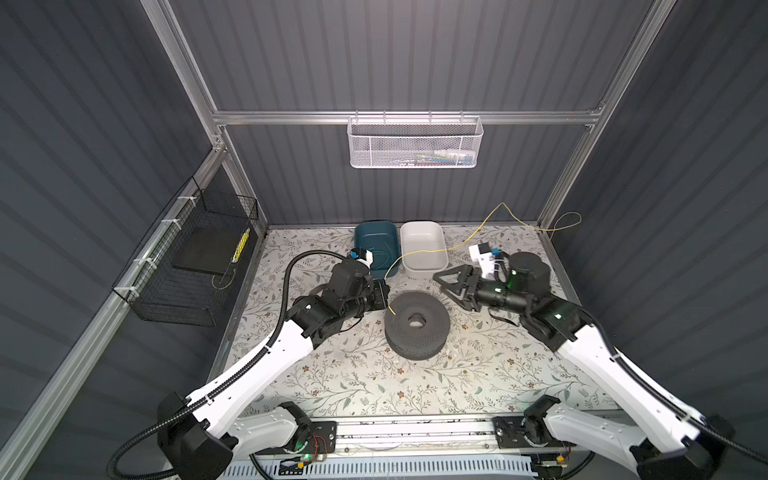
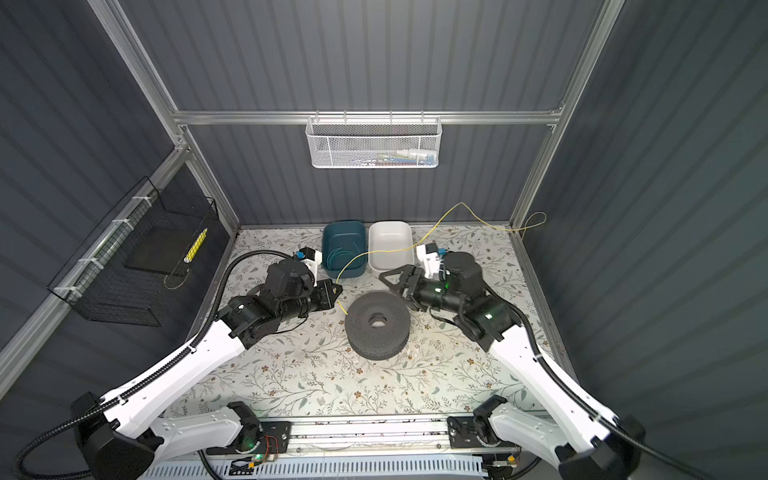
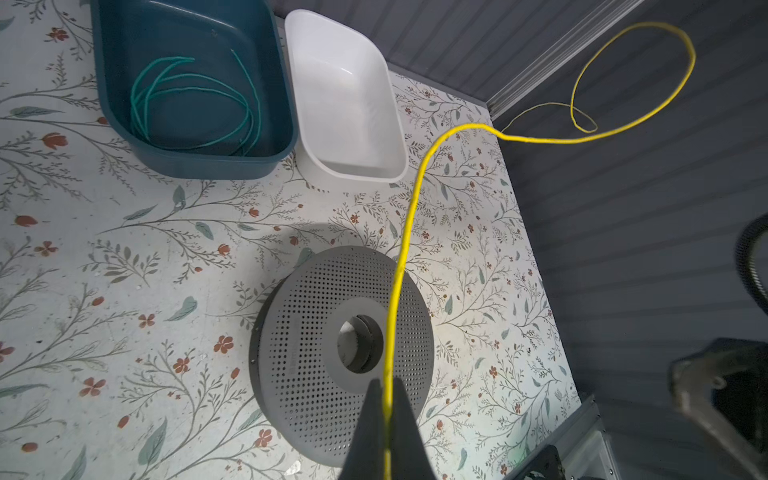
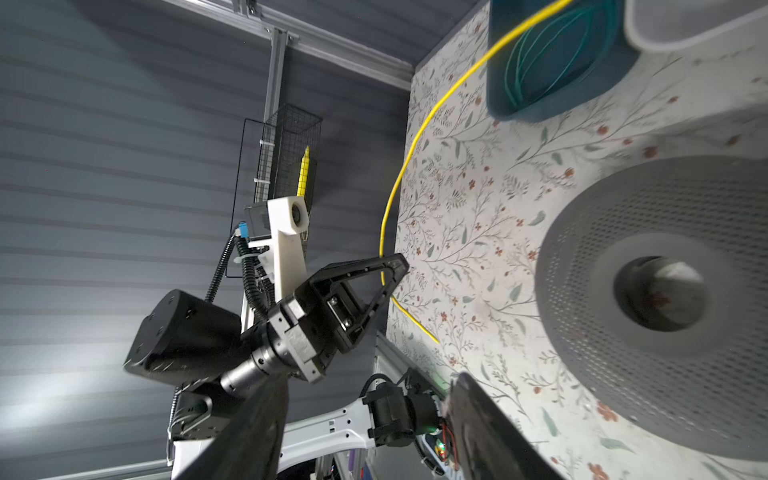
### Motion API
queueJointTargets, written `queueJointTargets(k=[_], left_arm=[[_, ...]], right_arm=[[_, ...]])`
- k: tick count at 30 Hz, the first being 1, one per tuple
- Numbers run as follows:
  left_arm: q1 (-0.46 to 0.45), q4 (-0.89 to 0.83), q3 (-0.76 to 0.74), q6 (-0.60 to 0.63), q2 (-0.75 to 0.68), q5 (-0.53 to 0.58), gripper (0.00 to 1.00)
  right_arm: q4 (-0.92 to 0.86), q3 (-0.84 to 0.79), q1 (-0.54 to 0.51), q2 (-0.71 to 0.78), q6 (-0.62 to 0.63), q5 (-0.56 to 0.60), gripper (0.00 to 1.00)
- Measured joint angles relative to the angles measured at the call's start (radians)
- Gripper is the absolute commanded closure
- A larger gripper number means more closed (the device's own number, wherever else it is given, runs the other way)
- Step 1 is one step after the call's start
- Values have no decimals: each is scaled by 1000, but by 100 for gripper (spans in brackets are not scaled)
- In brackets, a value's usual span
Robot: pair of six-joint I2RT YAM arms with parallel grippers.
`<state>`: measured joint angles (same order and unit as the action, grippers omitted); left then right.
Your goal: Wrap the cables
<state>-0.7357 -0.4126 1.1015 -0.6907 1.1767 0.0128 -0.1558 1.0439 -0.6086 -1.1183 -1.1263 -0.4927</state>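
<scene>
Teal cable (image 3: 135,104): coiled in blue tub (image 3: 199,166); done, I judge. Yellow cable (image 3: 409,232): unwound, left gripper (image 3: 385,386) clenched on it; spool (image 3: 299,332) seemingly bare. Right gripper (image 1: 440,283): jaws apart, empty.

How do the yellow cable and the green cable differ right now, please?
The yellow cable is pinched in the shut left gripper and arcs uncoiled through the air. The green cable lies coiled inside the teal bin, untouched. Both are thin wires.
</scene>
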Motion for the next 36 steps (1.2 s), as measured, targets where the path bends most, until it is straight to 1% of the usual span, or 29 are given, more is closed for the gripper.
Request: queueJointTargets(k=[1, 4, 5, 8, 10, 11, 14, 18, 22, 23, 24, 25, 26, 27, 28, 30, 34, 36], left_arm=[[-4, 7, 3, 2, 2, -10, 100], [-16, 21, 12, 13, 8, -35, 100], [-20, 26, 12, 18, 8, -44, 100], [-27, 35, 13, 32, 8, -71, 100], [-30, 39, 13, 41, 8, -90, 100], [-30, 40, 13, 44, 8, -97, 100], [-30, 44, 13, 54, 8, -120, 100], [-30, 47, 12, 63, 6, -145, 100], [-29, 56, -1, 74, -8, -154, 100], [-29, 56, -6, 76, -16, -155, 96], [-29, 57, -15, 79, -25, -155, 81], [-29, 58, -23, 85, -36, -158, 64], [-30, 59, -31, 92, -48, -164, 54], [-30, 60, -42, 96, -65, -167, 46], [-30, 63, -60, 98, -88, -172, 42], [-30, 74, -105, 106, -141, -174, 39], [-30, 138, -241, 94, -278, -171, 39], [-30, 170, -284, 82, -316, -171, 39]], right_arm=[[18, 21, -26, -48, -10, 13, 47], [60, 66, -70, -160, -27, 42, 54], [70, 74, -77, -182, -31, 49, 57], [106, 84, -90, -229, -50, 68, 60], [125, 88, -94, -248, -61, 74, 64], [130, 90, -96, -256, -65, 75, 69], [145, 99, -98, -274, -77, 80, 86], [157, 103, -101, -283, -90, 90, 100], [150, 109, -106, -281, -87, 98, 100], [146, 111, -108, -281, -85, 98, 100], [142, 113, -113, -281, -85, 98, 100], [140, 114, -116, -280, -84, 101, 100], [139, 114, -119, -277, -82, 111, 100], [136, 114, -120, -274, -81, 128, 100], [133, 114, -120, -268, -80, 143, 100], [131, 114, -120, -251, -78, 174, 100], [142, 97, -126, -206, -82, 227, 100], [153, 87, -131, -193, -93, 243, 100]])
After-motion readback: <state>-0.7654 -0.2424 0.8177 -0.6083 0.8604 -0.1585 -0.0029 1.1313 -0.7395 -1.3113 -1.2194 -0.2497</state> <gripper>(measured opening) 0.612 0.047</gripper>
